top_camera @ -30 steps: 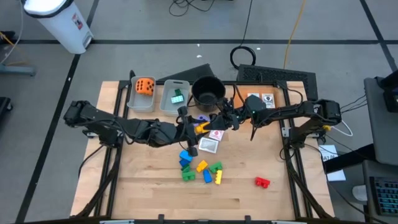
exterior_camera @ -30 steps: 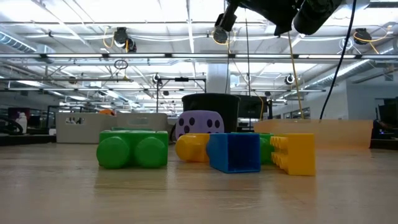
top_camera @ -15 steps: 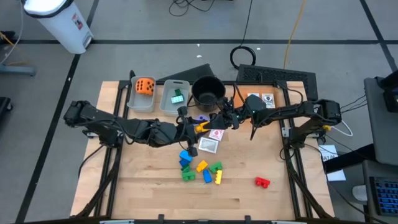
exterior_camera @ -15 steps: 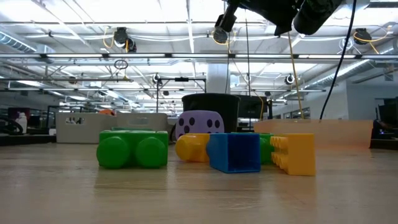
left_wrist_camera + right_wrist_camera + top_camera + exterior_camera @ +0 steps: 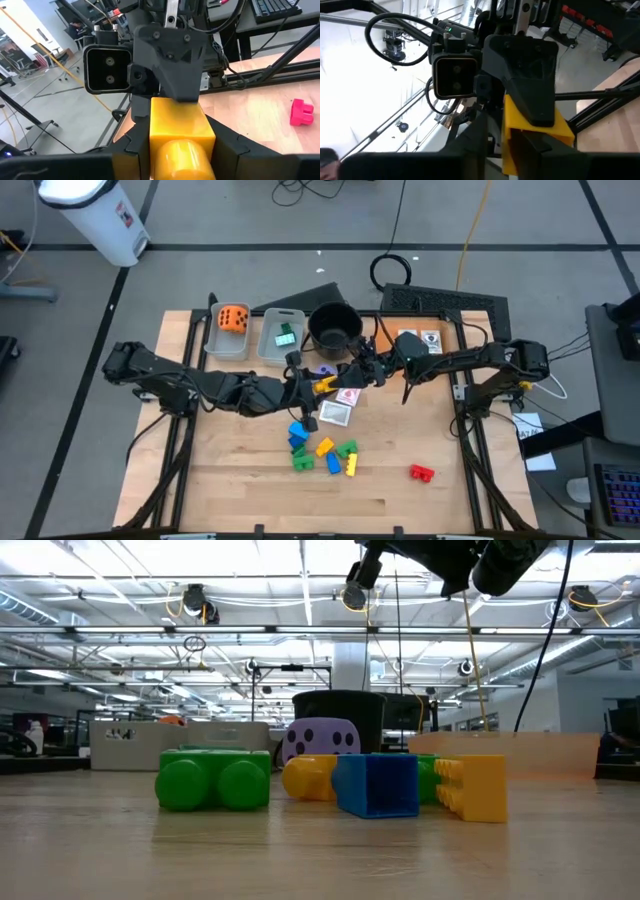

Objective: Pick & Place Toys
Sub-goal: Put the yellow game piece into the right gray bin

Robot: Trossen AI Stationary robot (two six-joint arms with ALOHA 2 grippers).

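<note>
We see both tools meeting mid-tabletop near the pot (image 5: 334,327) | left tool (image 5: 318,387) clamps the yellow block (image 5: 177,137) | right tool (image 5: 340,379) on the block's far end, grip unclear | more blocks (image 5: 322,455) lie loose on the tabletop (image 5: 230,480)

A pale wooden table (image 5: 250,490) is sitting on a grey floor (image 5: 520,240) crossed by dark tape lines, with a white bin (image 5: 95,215) standing near one corner and a black keyboard (image 5: 445,300) lying at the table's far edge. In the low view, rows of ceiling lights (image 5: 300,560) are glowing above steel trusses (image 5: 150,632), and workbenches are receding into the room behind.
</note>
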